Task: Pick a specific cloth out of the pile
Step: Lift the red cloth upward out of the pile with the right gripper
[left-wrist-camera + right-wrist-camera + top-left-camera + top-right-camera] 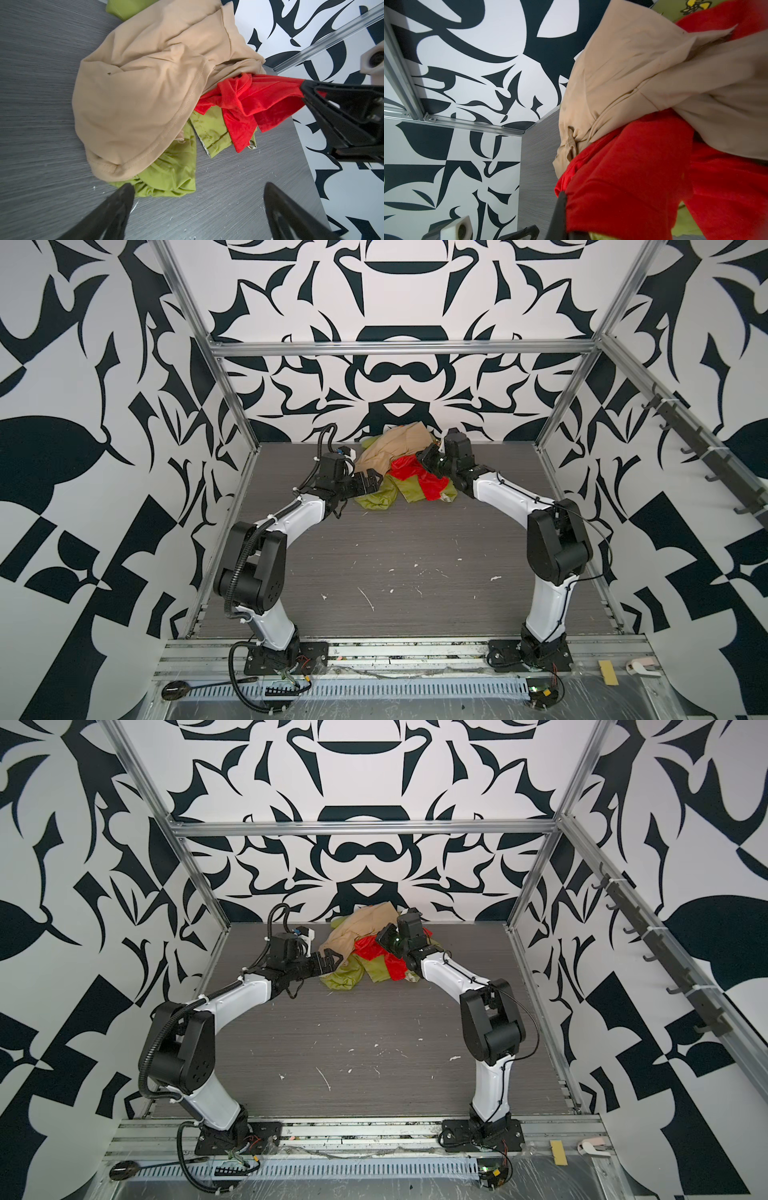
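- The right gripper [303, 88] is shut tight on the red cloth [249, 99] at its corner, likely to tug it out.
- That cloth lies partly under the tan cloth [145, 93] in the pile [376, 454].
- The left gripper [198, 188] is wide open, empty.

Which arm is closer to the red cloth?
Right. The right gripper is shut on the red cloth; the left gripper is open, apart from it, by the green cloth.
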